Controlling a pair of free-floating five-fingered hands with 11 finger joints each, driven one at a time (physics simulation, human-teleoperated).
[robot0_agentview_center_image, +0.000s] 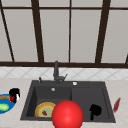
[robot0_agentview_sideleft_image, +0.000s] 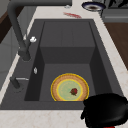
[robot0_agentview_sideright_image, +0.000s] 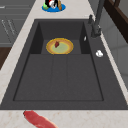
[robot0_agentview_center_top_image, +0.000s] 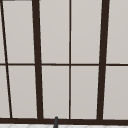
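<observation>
My left hand (robot0_agentview_center_image: 14, 93) hangs over the right edge of a blue plate (robot0_agentview_center_image: 3, 111) on the counter left of the sink. A small red and white thing (robot0_agentview_center_image: 14, 98) shows just under it, and a green item (robot0_agentview_center_image: 4, 107) lies on the plate. The same hand is the black shape at the bottom of the left side view (robot0_agentview_sideleft_image: 106, 110) and sits over the blue plate (robot0_agentview_sideright_image: 60, 8) in the right side view (robot0_agentview_sideright_image: 55, 2). My right hand (robot0_agentview_center_image: 95, 110) floats over the sink's shallow right half. A big red ball (robot0_agentview_center_image: 67, 115) sits front and centre.
A yellow-rimmed plate (robot0_agentview_center_image: 43, 109) with a small red bit lies in the deep left basin of the dark sink (robot0_agentview_center_image: 87, 96). The faucet (robot0_agentview_center_image: 56, 72) stands behind. A red pepper-like item (robot0_agentview_center_image: 116, 104) lies on the right counter. Another dark plate (robot0_agentview_sideleft_image: 93, 6) sits further right.
</observation>
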